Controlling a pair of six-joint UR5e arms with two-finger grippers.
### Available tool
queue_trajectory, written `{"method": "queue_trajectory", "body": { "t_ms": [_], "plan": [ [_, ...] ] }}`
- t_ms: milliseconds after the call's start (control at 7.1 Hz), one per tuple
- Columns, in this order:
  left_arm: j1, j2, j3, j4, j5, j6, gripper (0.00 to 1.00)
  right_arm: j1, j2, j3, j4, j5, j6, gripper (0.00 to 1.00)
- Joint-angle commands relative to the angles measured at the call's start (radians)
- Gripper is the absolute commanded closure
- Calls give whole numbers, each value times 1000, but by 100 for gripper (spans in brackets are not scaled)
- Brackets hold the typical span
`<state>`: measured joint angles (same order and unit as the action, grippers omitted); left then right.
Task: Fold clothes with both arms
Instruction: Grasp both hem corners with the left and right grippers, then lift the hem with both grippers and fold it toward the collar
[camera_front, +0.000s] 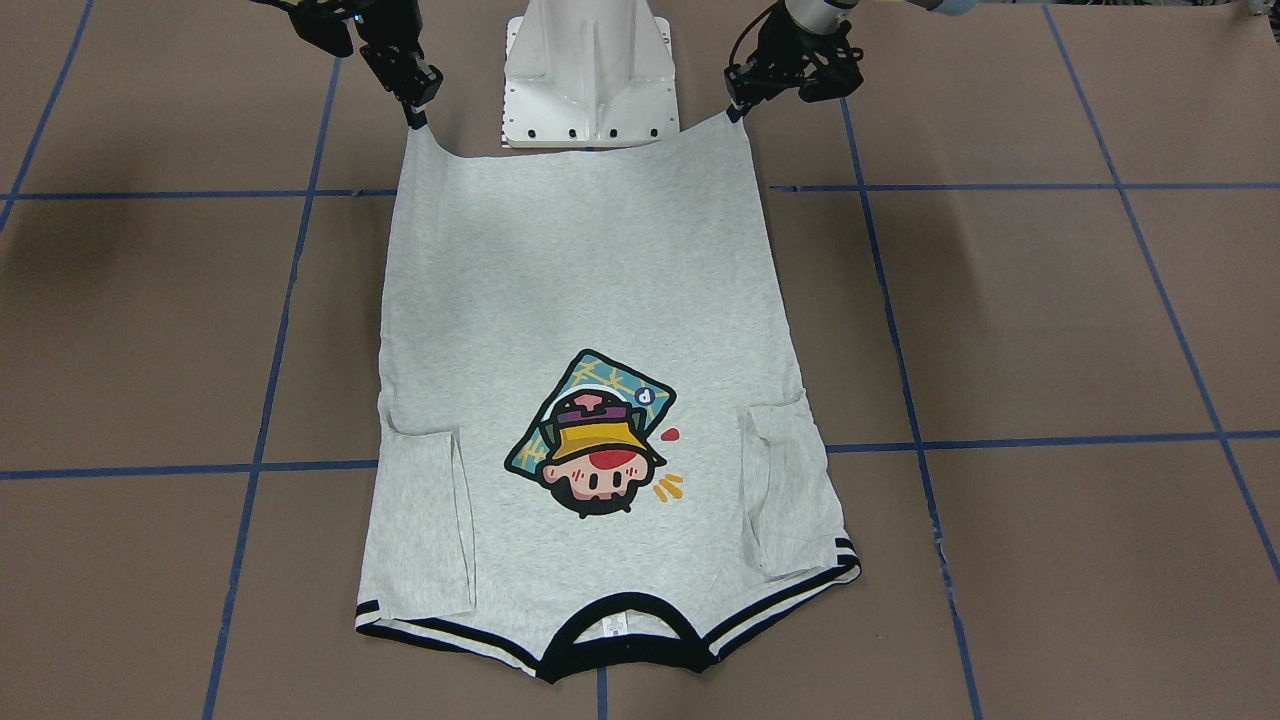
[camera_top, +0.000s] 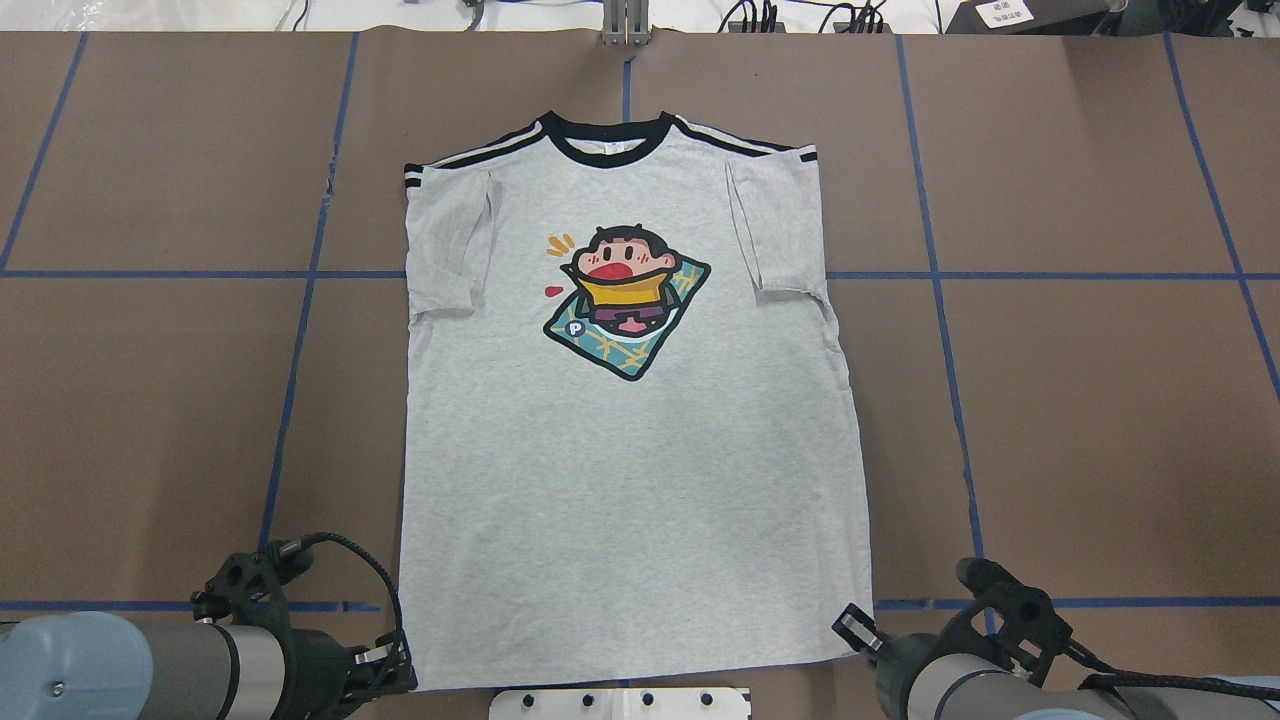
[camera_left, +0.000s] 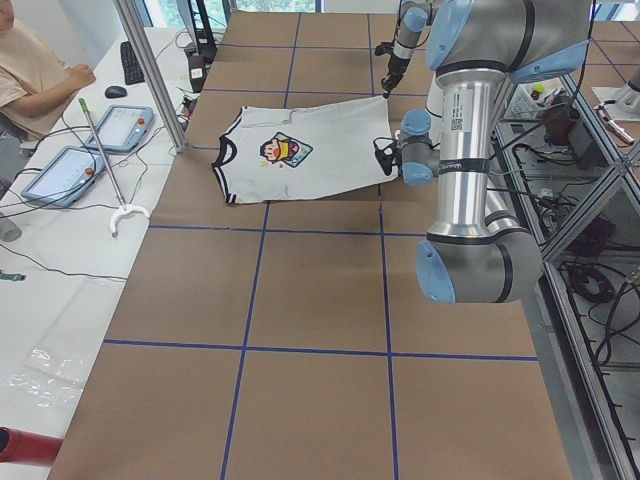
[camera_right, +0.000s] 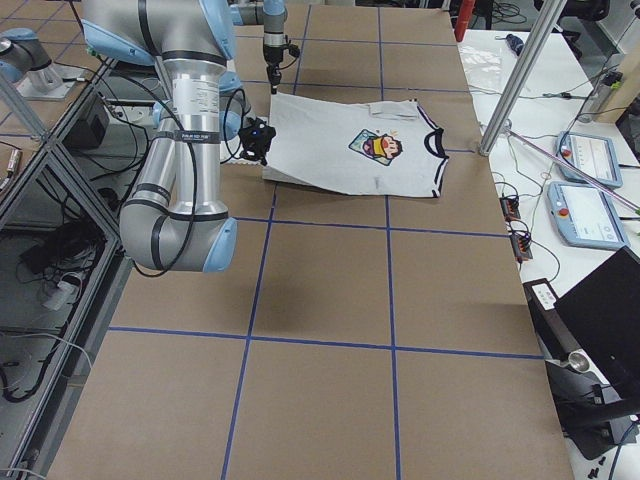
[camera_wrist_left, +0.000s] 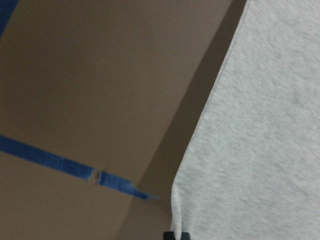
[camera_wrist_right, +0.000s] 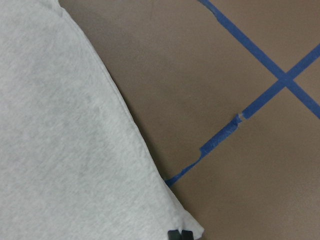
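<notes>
The grey T-shirt (camera_top: 620, 480) lies face up on the brown table, its black collar (camera_top: 605, 138) at the far edge and both sleeves folded inward over the chest. The cartoon print (camera_top: 627, 300) shows. My left gripper (camera_top: 405, 665) is shut on the near left hem corner; its fingertips (camera_wrist_left: 176, 235) pinch the cloth. At the near right hem corner, my right gripper (camera_top: 850, 630) is also shut on the cloth, fingertips (camera_wrist_right: 180, 234) on it. In the front view both corners (camera_front: 737, 108) (camera_front: 413, 118) are pulled up into points, and the hem edge casts a shadow.
The white pedestal base (camera_front: 590, 80) stands between the two grippers, just behind the hem. Blue tape lines (camera_top: 300, 330) grid the table. In the left side view a person (camera_left: 30, 70) sits at a white bench with tablets (camera_left: 120, 125).
</notes>
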<state>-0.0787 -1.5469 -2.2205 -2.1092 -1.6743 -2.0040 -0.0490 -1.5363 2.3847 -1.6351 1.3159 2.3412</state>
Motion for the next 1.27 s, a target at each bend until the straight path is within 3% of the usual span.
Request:
{"method": "queue_trajectory", "body": {
  "t_ms": [0,141,282,423,705,1127],
  "plan": [
    [-75,-7,-125,131,-8,1,100,108,24,59,-61,3,-22,100],
    [-181,-30,-125,176,-27,130,100,174,71,35,-63,5,-127,100],
    [-290,-67,-98,184,-28,298,100,281,172,-58,-63,3,-273,100],
    [-394,-131,-8,184,-30,380,100,390,277,-169,-63,35,-363,100],
    [-521,-321,236,173,-30,456,100,608,367,-376,-52,141,-568,100],
    [-645,-470,523,79,-27,557,100,785,552,-823,272,221,-655,100]
  ]
}}
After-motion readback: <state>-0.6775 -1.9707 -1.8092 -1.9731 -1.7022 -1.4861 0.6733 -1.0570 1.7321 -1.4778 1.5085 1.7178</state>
